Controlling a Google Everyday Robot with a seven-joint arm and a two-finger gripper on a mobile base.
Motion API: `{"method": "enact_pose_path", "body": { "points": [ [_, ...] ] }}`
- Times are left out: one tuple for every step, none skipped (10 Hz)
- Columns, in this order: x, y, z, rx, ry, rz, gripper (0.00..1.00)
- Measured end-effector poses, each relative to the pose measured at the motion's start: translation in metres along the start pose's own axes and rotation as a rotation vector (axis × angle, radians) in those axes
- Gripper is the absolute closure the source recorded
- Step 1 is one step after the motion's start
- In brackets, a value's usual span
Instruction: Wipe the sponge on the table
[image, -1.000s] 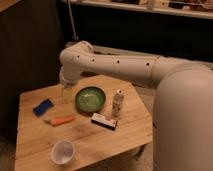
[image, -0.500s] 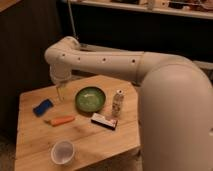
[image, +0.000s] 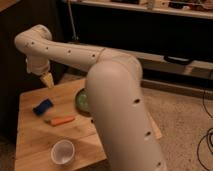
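Observation:
The sponge (image: 42, 106), a small bright-blue block, lies on the left part of the bamboo table (image: 35, 137). My gripper (image: 48, 81) hangs above the table's far left area, a little behind and to the right of the sponge, not touching it. The white arm (image: 115, 95) sweeps from the gripper across the middle of the view and hides the table's right side.
An orange carrot (image: 62, 120) lies just in front of the sponge. A white cup (image: 63, 151) stands near the front edge. A green bowl (image: 81, 100) shows partly from behind the arm. Dark shelving (image: 150, 30) runs along the back.
The arm has swung left and closer to the camera, bringing the gripper toward the sponge's side of the table. It now covers the box, the bottle and most of the bowl.

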Motion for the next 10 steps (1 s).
{"method": "enact_pose_path", "body": {
  "points": [
    [0.000,-0.009,0.006,-0.010,-0.001,-0.027,0.20],
    [0.002,-0.011,0.009,-0.017,0.002,-0.038,0.20],
    [0.002,-0.012,0.009,-0.016,0.002,-0.040,0.20],
    [0.003,-0.012,0.009,-0.017,0.003,-0.039,0.20],
    [0.003,-0.011,0.009,-0.018,0.004,-0.039,0.20],
    [0.003,-0.011,0.008,-0.016,0.002,-0.044,0.20],
    [0.002,-0.011,0.010,-0.015,-0.018,-0.048,0.20],
    [0.005,-0.005,0.020,-0.021,-0.042,-0.052,0.20],
    [0.003,-0.001,0.036,-0.021,-0.072,-0.062,0.20],
    [-0.001,0.001,0.054,-0.021,-0.096,-0.073,0.20]
  ]
}}
